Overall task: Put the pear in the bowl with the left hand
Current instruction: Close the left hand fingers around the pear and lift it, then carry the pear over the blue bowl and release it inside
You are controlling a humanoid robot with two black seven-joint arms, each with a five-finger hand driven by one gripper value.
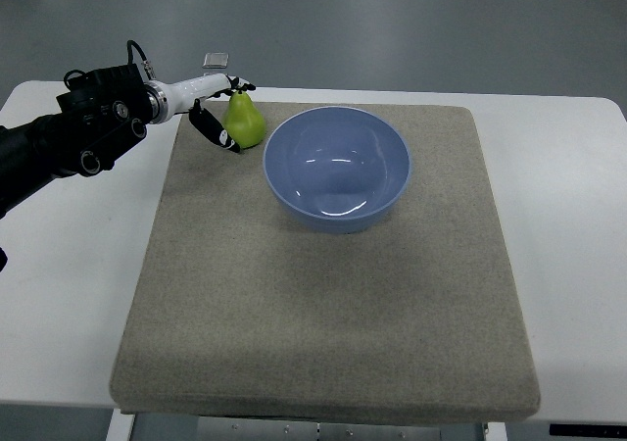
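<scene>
At ten o'clock of the bowl (337, 168), the left hand (217, 111) is grasping the pear (245, 121), not lifted yet; placing remains.

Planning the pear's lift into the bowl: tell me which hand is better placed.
Left. The left hand is already at the pear, fingers around it, just left of the bowl. The right arm is out of view.
</scene>
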